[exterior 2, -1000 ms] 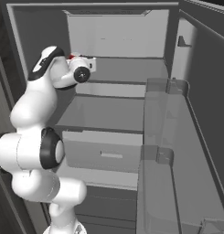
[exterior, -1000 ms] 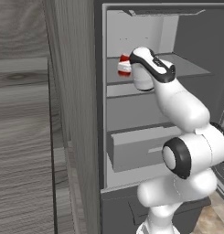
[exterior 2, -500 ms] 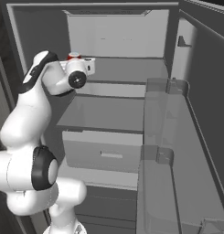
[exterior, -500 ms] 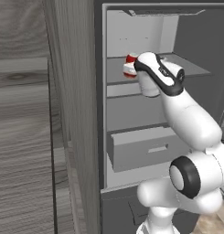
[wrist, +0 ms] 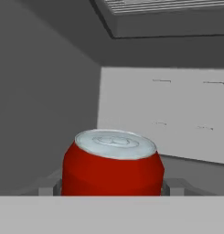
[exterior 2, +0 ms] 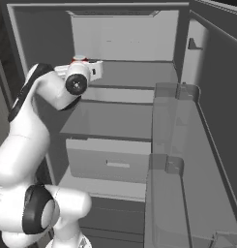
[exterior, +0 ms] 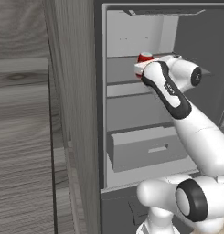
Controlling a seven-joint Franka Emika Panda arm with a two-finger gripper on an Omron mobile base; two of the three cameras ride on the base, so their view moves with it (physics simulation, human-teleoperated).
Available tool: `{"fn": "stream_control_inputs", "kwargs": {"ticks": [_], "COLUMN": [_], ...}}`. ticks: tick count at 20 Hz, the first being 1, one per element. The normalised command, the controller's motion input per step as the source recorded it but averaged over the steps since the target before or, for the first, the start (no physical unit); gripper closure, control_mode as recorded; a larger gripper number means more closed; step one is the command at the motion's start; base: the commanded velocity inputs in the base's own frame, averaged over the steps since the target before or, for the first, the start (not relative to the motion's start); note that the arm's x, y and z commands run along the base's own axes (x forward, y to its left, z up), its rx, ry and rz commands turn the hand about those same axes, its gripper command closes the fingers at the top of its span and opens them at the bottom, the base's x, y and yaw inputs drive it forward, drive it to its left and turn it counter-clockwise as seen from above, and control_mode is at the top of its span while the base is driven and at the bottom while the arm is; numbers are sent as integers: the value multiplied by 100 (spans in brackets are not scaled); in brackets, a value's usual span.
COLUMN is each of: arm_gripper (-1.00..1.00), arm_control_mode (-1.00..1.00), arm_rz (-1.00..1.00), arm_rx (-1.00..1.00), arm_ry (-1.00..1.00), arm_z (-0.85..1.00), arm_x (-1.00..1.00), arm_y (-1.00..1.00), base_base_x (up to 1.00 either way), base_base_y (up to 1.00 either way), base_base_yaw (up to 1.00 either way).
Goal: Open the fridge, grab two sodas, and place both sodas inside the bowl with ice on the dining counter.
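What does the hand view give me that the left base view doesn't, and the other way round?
Hand view alone: the silver lid of the red can seen close up, with the fridge's pale back wall behind it and a vent grille in the ceiling.

Left base view alone: the wood-grain cabinet panel beside the fridge, the grey drawer below the shelves, and the arm reaching up to the upper shelf.

Shared: the red can held between the gripper's fingers at the level of the upper shelf.

Wood-grain cabinet panels beside.
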Motion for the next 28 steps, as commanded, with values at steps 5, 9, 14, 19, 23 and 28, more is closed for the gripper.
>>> {"fn": "stream_control_inputs", "kwargs": {"ticks": [5, 9, 14, 19, 23, 28], "arm_gripper": [100, 100, 100, 100, 100, 100], "arm_control_mode": [-100, -100, -100, -100, -100, -100], "arm_rz": [-2, -1, 0, 0, 0, 0], "arm_rx": [-4, -1, 0, 0, 0, -1], "arm_ry": [11, 3, 1, 0, 0, 1], "arm_z": [30, 26, 12, 0, 0, 0], "arm_x": [-75, -86, -97, -100, -100, -100], "arm_y": [-45, -36, -22, -4, -6, -3], "base_base_x": [0, 0, 0, 0, 0, 0], "base_base_y": [0, 0, 0, 0, 0, 0], "base_base_yaw": [0, 0, 0, 0, 0, 0]}}
